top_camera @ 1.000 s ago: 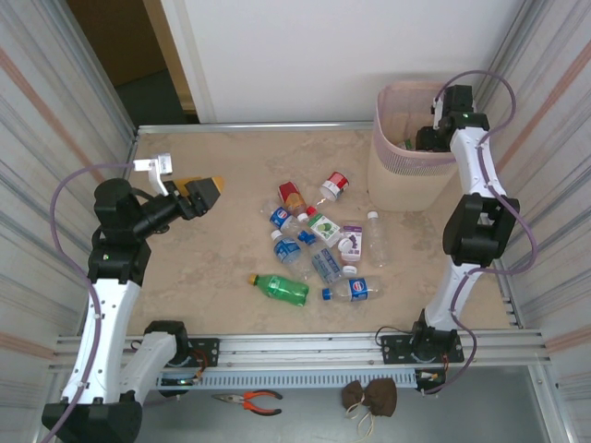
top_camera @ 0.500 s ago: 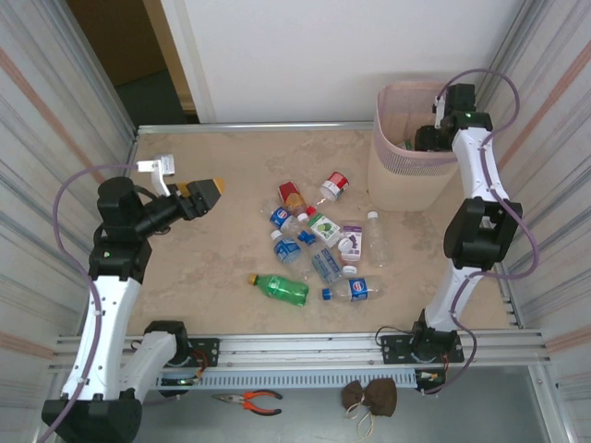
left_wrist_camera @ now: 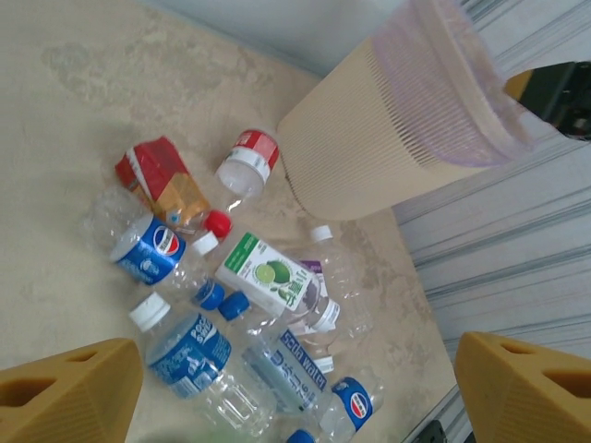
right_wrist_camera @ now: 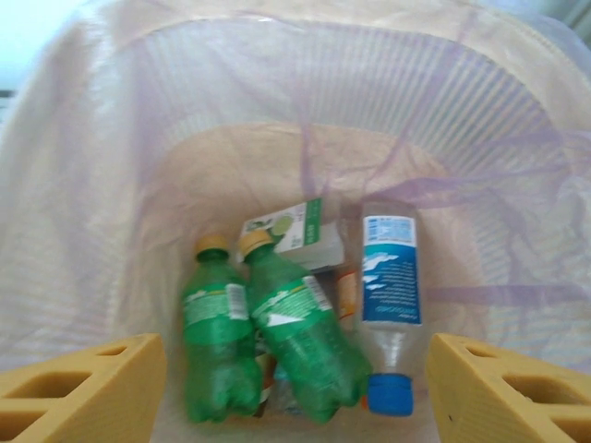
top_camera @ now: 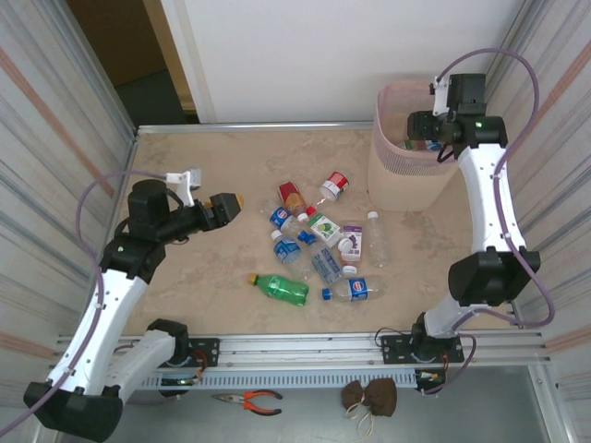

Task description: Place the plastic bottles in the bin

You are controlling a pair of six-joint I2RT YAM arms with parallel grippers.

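Note:
Several plastic bottles [top_camera: 314, 242] lie in a loose pile mid-table, among them a green one [top_camera: 280, 288] nearest the front and a clear one [top_camera: 375, 235] on the right. My left gripper [top_camera: 227, 205] hovers left of the pile, open and empty; its wrist view looks down on blue-labelled bottles [left_wrist_camera: 180, 355] between the yellow fingers [left_wrist_camera: 69, 397]. My right gripper [top_camera: 420, 129] hangs open over the bin [top_camera: 397, 175]. Inside the bin [right_wrist_camera: 111, 185] lie two green bottles [right_wrist_camera: 300, 337] and a clear blue-capped bottle [right_wrist_camera: 390, 295], well below the right gripper [right_wrist_camera: 294, 397].
Striped curtains close in both sides of the table. A rail runs along the near edge, with pliers [top_camera: 251, 401] and a small brown pouch [top_camera: 369, 397] lying in front of it. Bare tabletop stretches left of the pile.
My left arm has swung right and slightly forward, closer to the pile. My right arm has lifted and shifted toward the back above the bin's opening, its jaws a little wider.

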